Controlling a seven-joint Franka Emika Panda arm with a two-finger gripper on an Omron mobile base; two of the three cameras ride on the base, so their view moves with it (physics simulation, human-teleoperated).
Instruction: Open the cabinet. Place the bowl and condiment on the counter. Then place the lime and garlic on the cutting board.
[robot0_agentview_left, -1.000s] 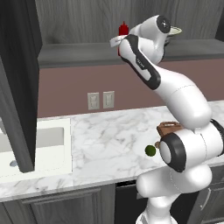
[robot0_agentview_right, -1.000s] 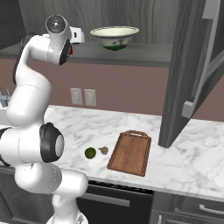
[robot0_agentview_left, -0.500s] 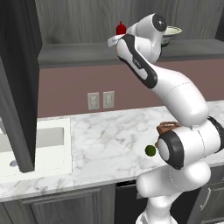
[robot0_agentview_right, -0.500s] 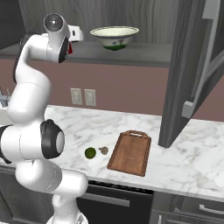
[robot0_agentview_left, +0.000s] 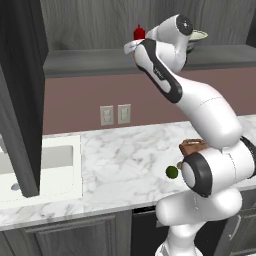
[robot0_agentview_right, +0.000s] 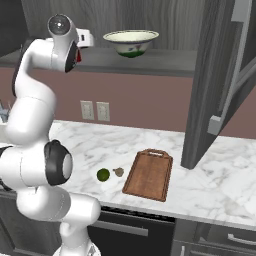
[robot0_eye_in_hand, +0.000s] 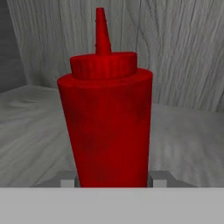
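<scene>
The cabinet stands open, its door (robot0_agentview_right: 220, 85) swung out at the right. On its shelf (robot0_agentview_right: 165, 57) stands the red condiment (robot0_eye_in_hand: 107, 122) bottle, upright, and my gripper (robot0_eye_in_hand: 113, 178) is shut on its lower body, with a finger tip touching each side. In the left base view the condiment's (robot0_agentview_left: 139, 32) nozzle shows just above my hand. The cream bowl (robot0_agentview_right: 131, 42) sits on the same shelf to the right of the bottle. Down on the counter (robot0_agentview_right: 215, 185) lie the lime (robot0_agentview_right: 103, 174) and the garlic (robot0_agentview_right: 119, 172), just left of the cutting board (robot0_agentview_right: 149, 174).
The other cabinet door (robot0_agentview_left: 20, 90) hangs open at the left over a white sink (robot0_agentview_left: 50, 165). Wall outlets (robot0_agentview_left: 115, 114) sit on the pink backsplash below the shelf. Dark lower cabinets run under the counter's front edge.
My hand has pushed in a little toward the bottle and the jaws have closed from wide open onto its sides. The bottle has shifted a little to the left, and the bowl has stayed in place.
</scene>
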